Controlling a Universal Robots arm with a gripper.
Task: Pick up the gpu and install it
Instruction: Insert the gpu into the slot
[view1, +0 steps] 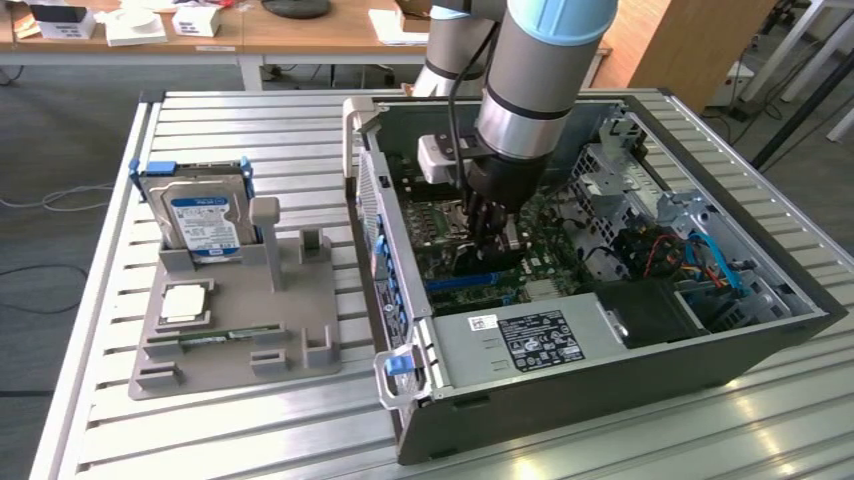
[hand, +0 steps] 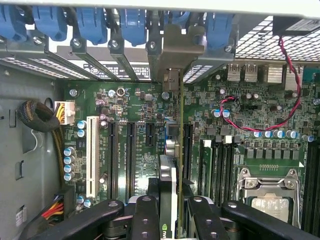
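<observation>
The gpu (hand: 170, 172) shows edge-on in the wrist view, a thin card standing upright over the green motherboard (hand: 140, 115). Its metal bracket (hand: 172, 55) sits at the case's rear slot openings, beside the blue clips (hand: 92, 22). My gripper (hand: 171, 202) is shut on the card, one black finger on each side. In the exterior view the gripper (view1: 489, 235) reaches down into the open computer case (view1: 747, 340), with the dark gpu (view1: 470, 262) below it. Whether the card is seated in its slot is hidden.
On the exterior view's left, a grey holder (view1: 300, 355) carries a silver hard drive (view1: 207, 215), a processor chip (view1: 184, 303) and a memory stick (view1: 220, 340). Inside the case are the power supply (view1: 514, 340), the processor socket (hand: 267, 195), a red wire (hand: 287, 100) and sleeved cables (hand: 37, 115).
</observation>
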